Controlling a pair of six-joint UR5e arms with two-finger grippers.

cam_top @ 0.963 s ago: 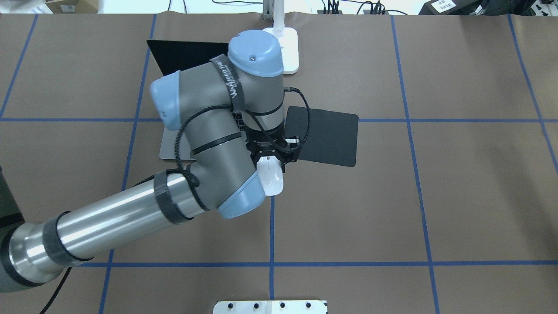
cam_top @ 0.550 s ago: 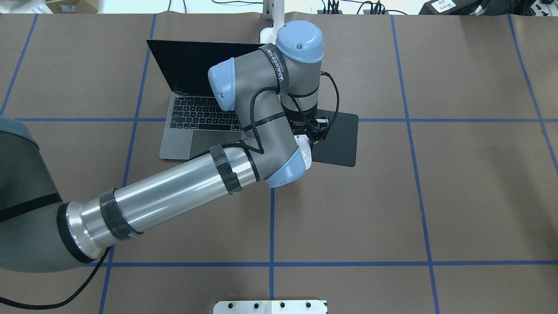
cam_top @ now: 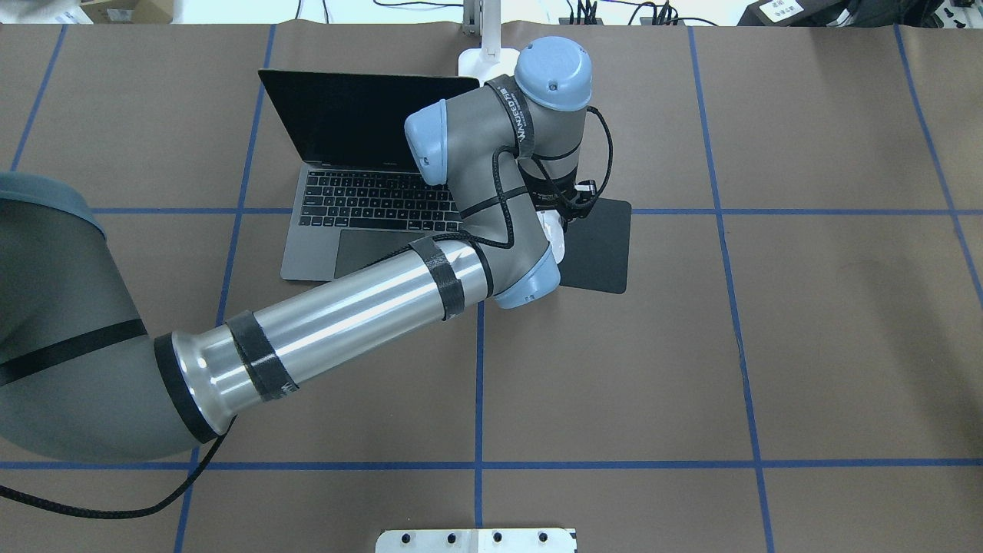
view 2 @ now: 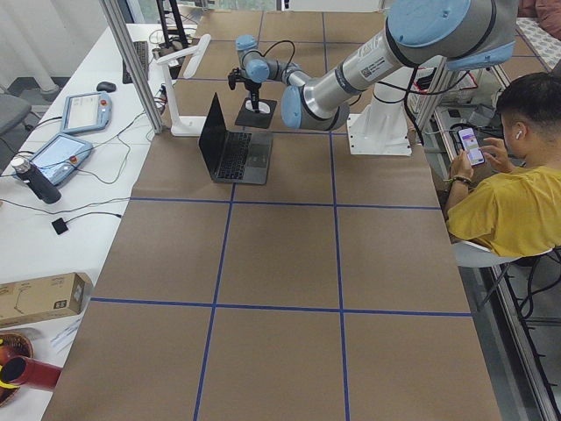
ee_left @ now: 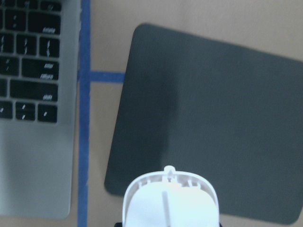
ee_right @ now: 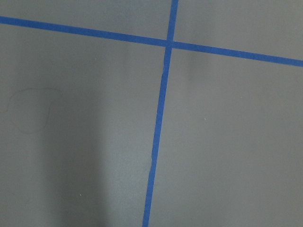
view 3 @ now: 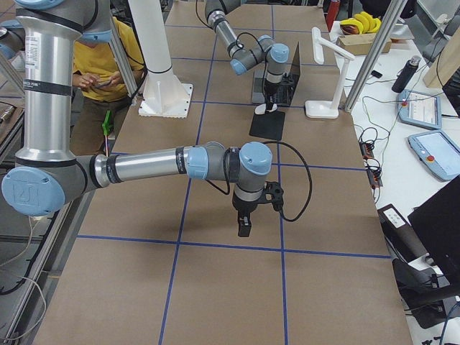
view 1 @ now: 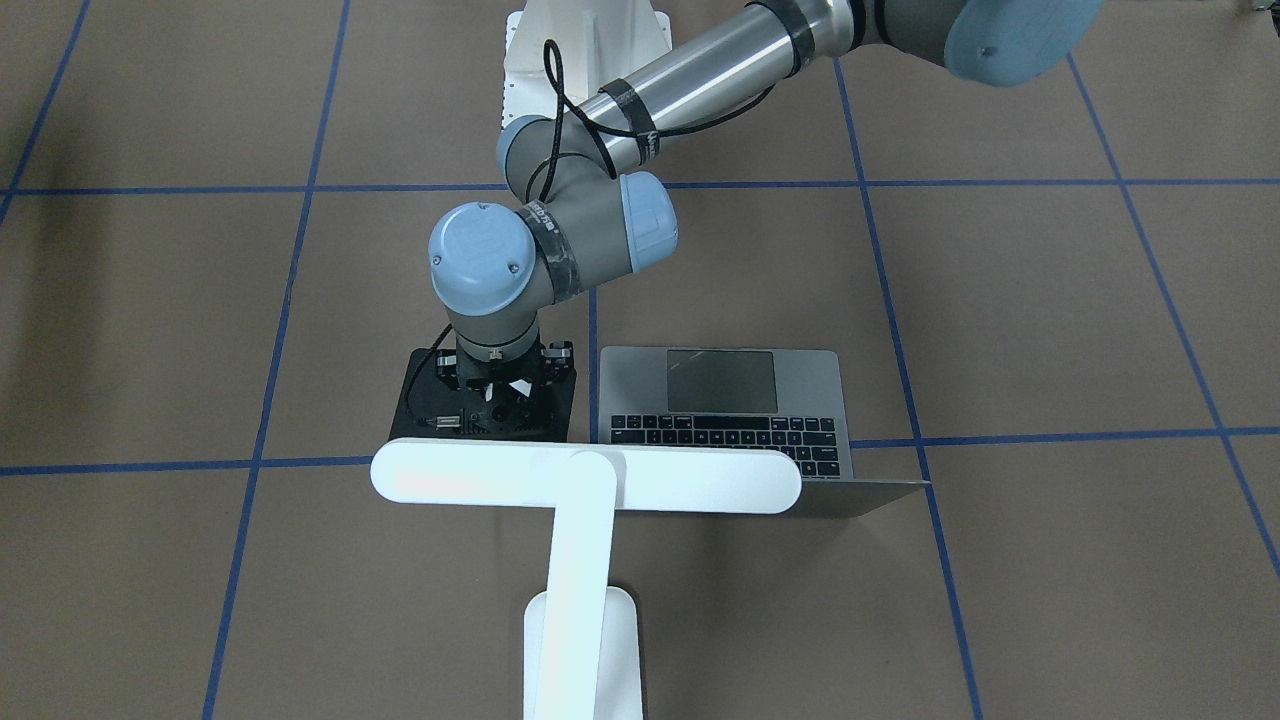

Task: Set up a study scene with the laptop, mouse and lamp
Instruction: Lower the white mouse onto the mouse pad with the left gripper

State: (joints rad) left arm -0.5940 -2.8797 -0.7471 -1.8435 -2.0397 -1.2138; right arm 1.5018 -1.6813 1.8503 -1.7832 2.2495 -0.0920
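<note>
My left gripper (cam_top: 563, 221) is shut on the white mouse (cam_top: 554, 240) and holds it over the near-left part of the black square mat (cam_top: 603, 246). The left wrist view shows the mouse (ee_left: 170, 198) at the bottom edge, above the mat (ee_left: 208, 118). The open grey laptop (cam_top: 361, 207) stands just left of the mat. The white lamp (view 1: 585, 480) stands behind them, its bar head across laptop and mat in the front-facing view. My right gripper (view 3: 244, 226) hangs over bare table far from these things. I cannot tell if it is open or shut.
The white ribbed pedestal (cam_top: 476, 540) sits at the table's near edge. A seated operator (view 2: 508, 193) is beside the robot's base. Tablets and cables lie on the white bench (view 3: 424, 122) beyond the table's far edge.
My left arm has swung right and away with the mouse, from in front of the laptop's right corner to above the black mat. The laptop is uncovered now.
</note>
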